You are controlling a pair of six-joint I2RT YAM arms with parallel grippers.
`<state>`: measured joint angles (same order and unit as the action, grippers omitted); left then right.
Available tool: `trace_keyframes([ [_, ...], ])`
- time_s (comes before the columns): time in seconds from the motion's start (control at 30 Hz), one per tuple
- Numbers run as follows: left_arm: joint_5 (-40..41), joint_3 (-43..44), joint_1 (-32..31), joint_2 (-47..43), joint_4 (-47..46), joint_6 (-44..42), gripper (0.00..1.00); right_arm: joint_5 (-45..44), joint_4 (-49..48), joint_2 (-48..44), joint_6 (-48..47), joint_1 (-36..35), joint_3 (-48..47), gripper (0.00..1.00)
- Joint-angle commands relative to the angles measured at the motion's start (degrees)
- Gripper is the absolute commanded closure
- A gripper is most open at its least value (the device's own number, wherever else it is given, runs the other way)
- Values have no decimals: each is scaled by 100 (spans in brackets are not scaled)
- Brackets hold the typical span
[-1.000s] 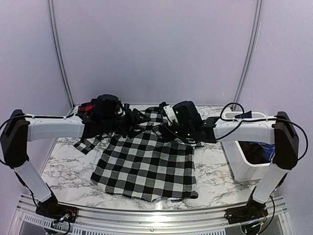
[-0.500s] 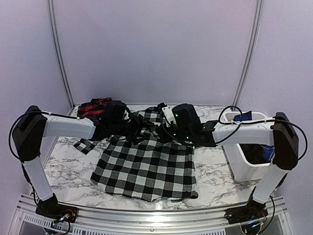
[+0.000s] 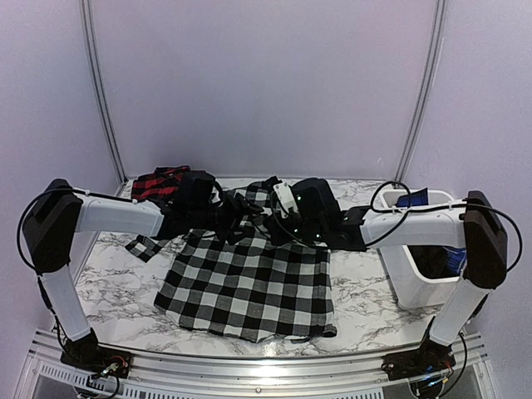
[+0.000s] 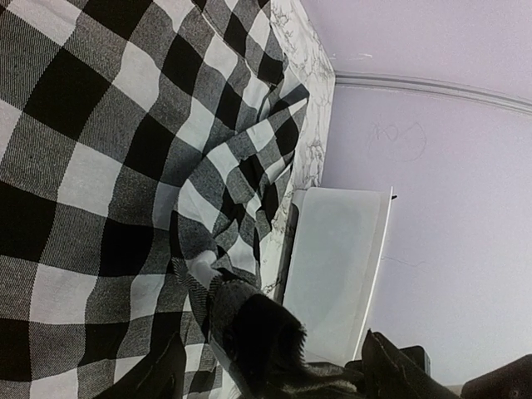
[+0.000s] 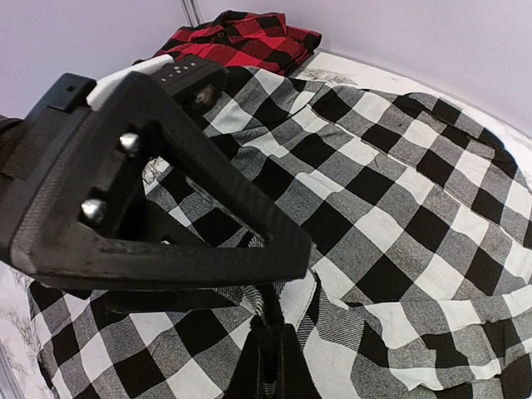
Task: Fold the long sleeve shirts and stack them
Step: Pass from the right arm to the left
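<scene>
B/w check shirt [image 3: 249,283] lies spread on the table [image 3: 104,287], centre of the top view, far end under both wrists. Red/black shirt [image 3: 158,181] is folded at upper left. Right gripper [image 5: 270,342] is clenched on a raised fold of the b/w cloth. Left gripper [image 3: 233,218] is just beside it, fingers spread, holding nothing. Step looks like setting up a fold. To do it well, left shd pinch the same edge, well apart from the right's grip, then both lift level so the fabric doesn't twist. No brand, label or lettering legible. Faint wall scrawl [image 4: 397,141], upper right of left wrist view — can't read.
</scene>
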<state>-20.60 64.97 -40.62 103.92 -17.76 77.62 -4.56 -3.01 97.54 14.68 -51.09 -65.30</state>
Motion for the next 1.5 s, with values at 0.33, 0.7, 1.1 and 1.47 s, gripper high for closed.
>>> trace_keyframes([
  [0.33, -183, 130, 28, 392, -140, 34, 51, -550, 99, 317, -660, -248, -124, 100],
  [0.7, -308, 112, 28, 398, -140, -68, 99, -702, 257, 360, -637, -339, -220, 94],
  [1.1, -534, 903, 388, 70, 147, -1433, 100, -1057, 1767, -1126, 1239, -50, 648, 57],
  [1.47, -906, 2814, 539, 531, 943, -3325, 100, -290, 2384, -3208, 3268, -417, 2782, 58],
])
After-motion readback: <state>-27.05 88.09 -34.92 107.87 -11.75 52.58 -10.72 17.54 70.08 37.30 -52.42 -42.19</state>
